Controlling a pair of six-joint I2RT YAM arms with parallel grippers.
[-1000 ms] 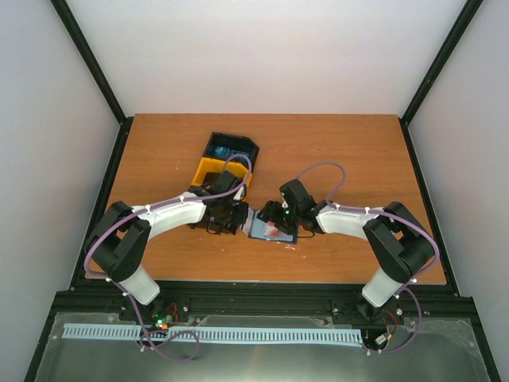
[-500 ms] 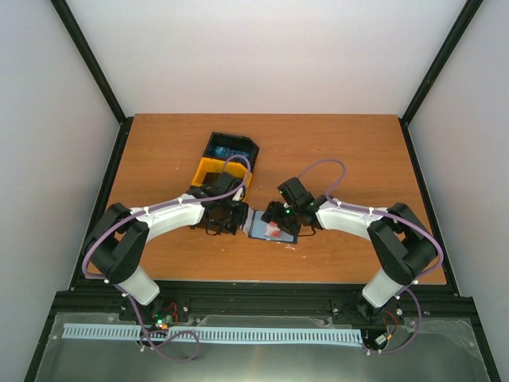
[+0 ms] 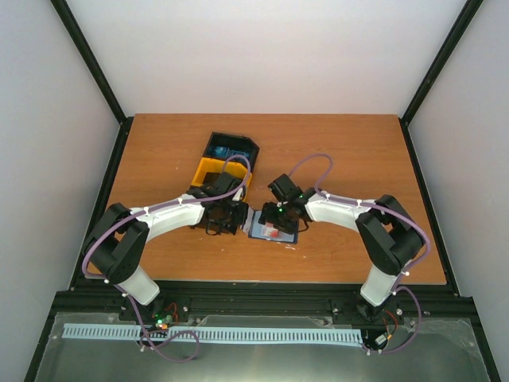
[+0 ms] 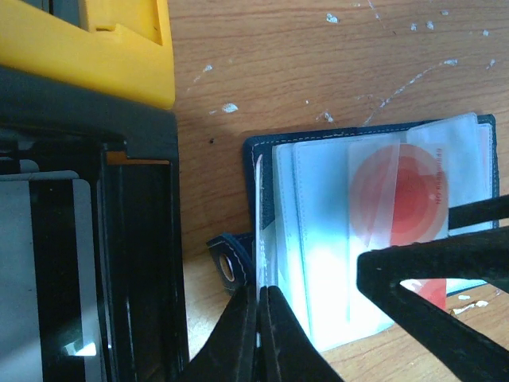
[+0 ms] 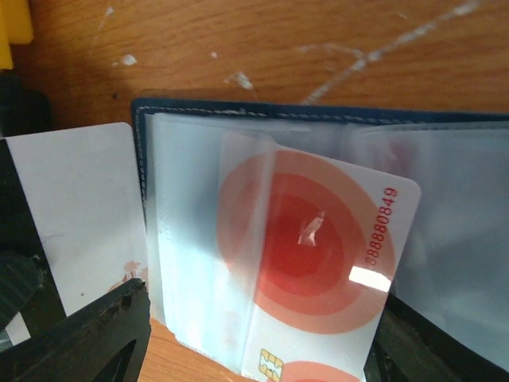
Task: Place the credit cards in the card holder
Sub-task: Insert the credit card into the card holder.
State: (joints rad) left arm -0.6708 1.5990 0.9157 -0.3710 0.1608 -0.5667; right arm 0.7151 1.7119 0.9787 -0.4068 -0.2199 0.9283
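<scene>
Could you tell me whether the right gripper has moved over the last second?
Yes: the right gripper has shifted left, toward the yellow bin tray.

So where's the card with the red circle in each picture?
Top external: red-circle card just below the picture's centre.
Left wrist: the card right of centre, among clear pockets.
Right wrist: the card centre, filling much of the view.
Shared landmark: the card holder, its navy edge framing the card.

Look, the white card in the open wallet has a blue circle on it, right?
Not blue. The white card in the open wallet has a red circle on it, as the right wrist view shows.
</scene>
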